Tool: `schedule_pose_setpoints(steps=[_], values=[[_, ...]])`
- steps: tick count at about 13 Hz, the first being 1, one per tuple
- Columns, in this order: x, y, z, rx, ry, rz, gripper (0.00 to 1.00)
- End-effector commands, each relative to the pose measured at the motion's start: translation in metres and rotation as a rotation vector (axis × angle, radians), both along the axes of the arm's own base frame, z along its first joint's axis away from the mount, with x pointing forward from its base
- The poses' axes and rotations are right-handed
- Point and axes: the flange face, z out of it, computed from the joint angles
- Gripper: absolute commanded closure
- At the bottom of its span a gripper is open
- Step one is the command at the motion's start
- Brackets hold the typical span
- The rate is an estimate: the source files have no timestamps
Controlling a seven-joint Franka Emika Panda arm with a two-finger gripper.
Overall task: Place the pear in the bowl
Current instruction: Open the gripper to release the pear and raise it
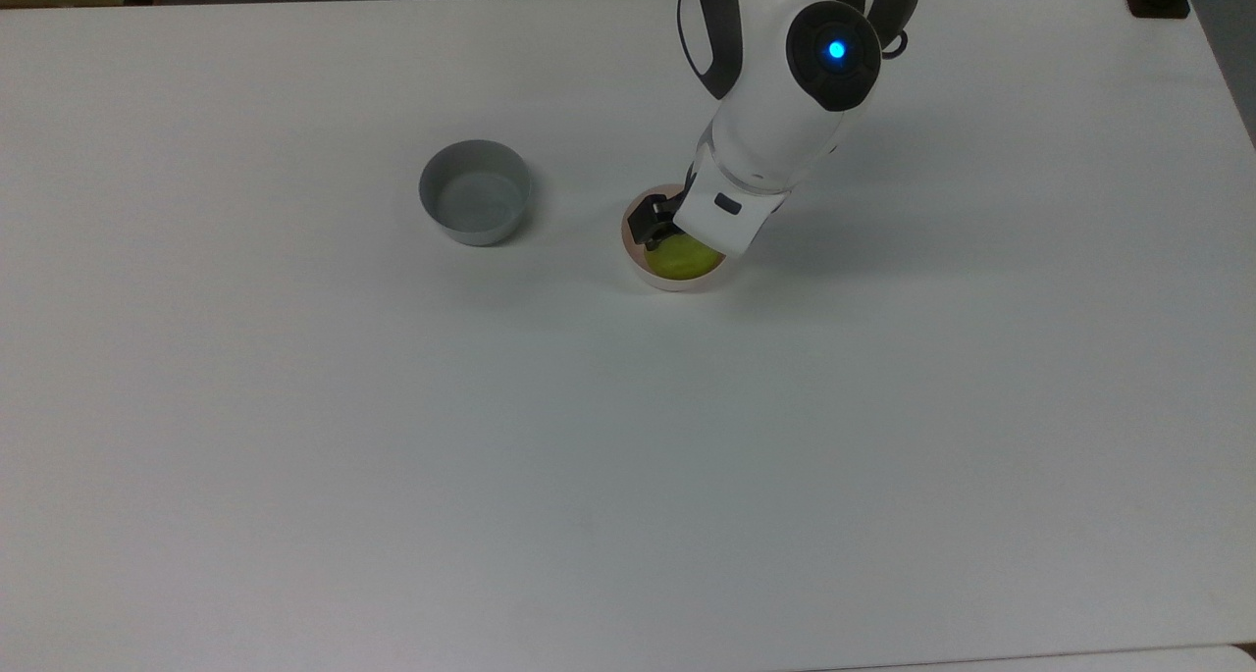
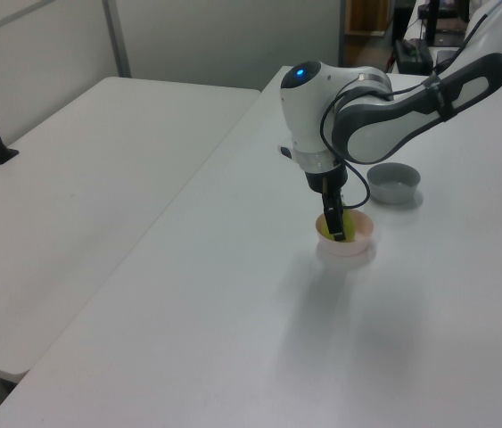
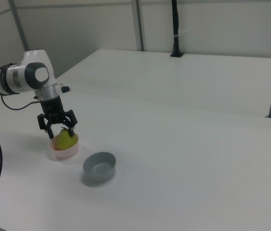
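Pear [image 1: 679,257] inside pink bowl [image 1: 638,266] (grey bowl [image 1: 475,204] apart).

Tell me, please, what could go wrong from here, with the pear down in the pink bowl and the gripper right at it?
1. The gripper sits low at the pear, fingers spread on either side of it. If it lifts off-centre, a finger could catch the pear and pull it out.
2. The fingers reach inside the pink bowl, a light-looking bowl, so a sideways exit could tip or drag it.
3. The grey bowl stands close by; a low sweep could knock it.
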Motion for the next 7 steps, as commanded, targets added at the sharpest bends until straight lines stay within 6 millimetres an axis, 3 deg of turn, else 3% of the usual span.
schedule_pose_setpoints(steps=[1,2,4,7], values=[[-0.007,-0.012,0.035,0.001,0.008,0.010,0.00],[-0.009,-0.017,0.047,0.008,0.010,0.011,0.00],[-0.011,-0.050,0.096,0.040,-0.018,-0.045,0.00],[-0.017,-0.095,0.154,0.087,-0.069,-0.148,0.00]])
